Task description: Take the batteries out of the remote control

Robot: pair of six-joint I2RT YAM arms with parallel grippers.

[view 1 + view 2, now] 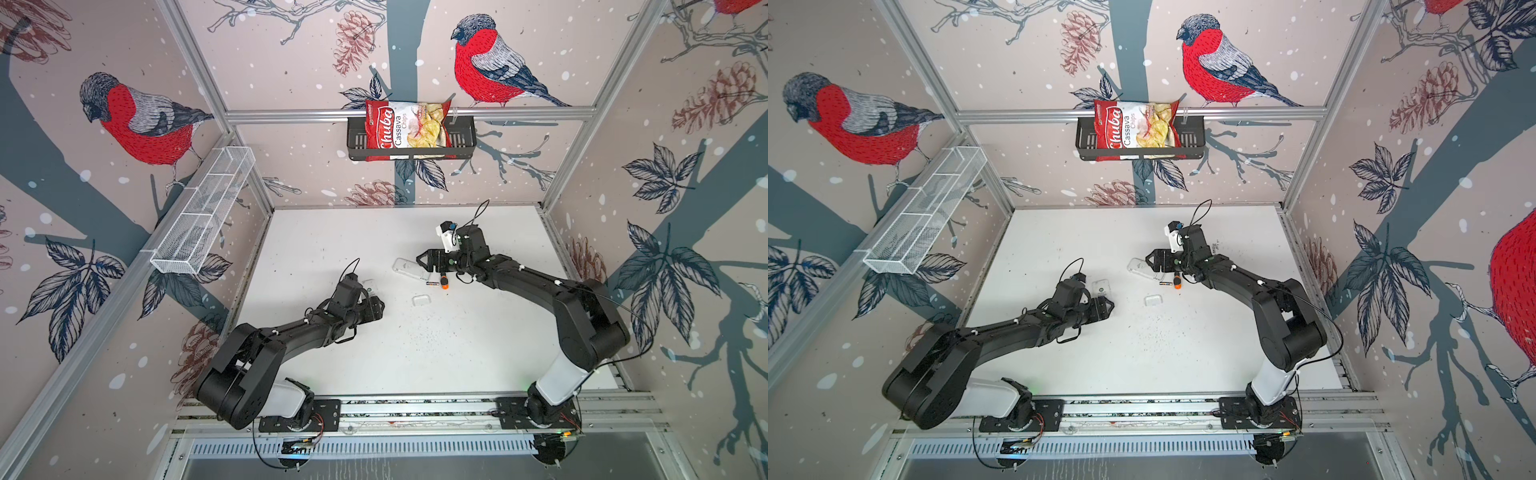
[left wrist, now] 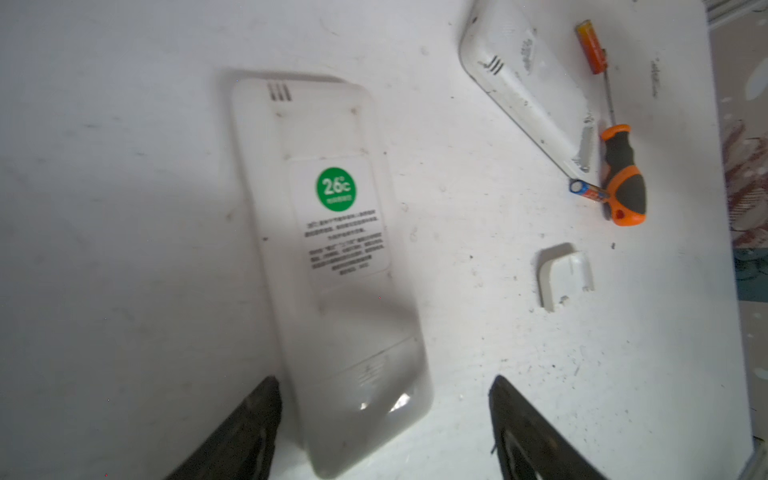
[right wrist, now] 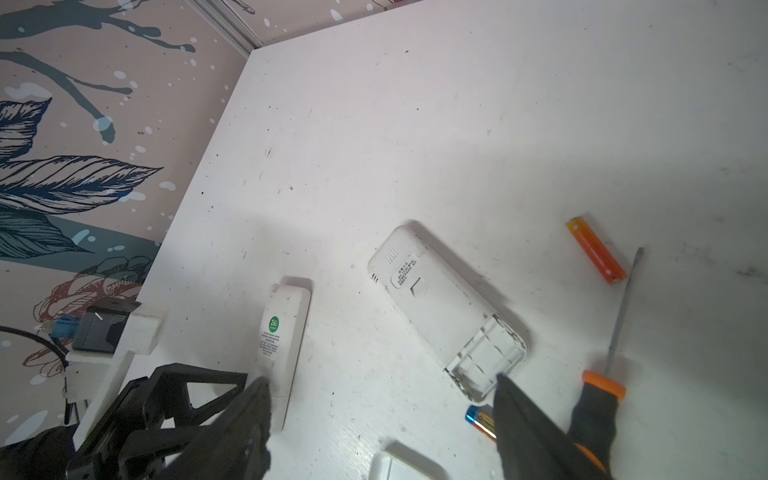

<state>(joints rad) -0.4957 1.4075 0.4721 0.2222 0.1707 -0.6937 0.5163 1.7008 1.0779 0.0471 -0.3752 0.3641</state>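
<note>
Your orange battery (image 3: 596, 251) lies flat, long axis roughly parallel to the opened remote (image 3: 444, 307); left gripper (image 2: 384, 380) straddles the stickered remote (image 2: 332, 249), released; right gripper (image 3: 381, 378) gapes empty.

A robot lab cell: aluminium frame (image 1: 291, 115), bird-print panels (image 1: 291, 54), two arms (image 1: 291, 332) mounted at a white table (image 1: 415, 353).

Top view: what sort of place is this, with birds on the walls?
Likely a robot test booth: two black arms bolted to a rail, aluminium-framed walls papered with birds, a white table with remotes and a screwdriver laid out.
</note>
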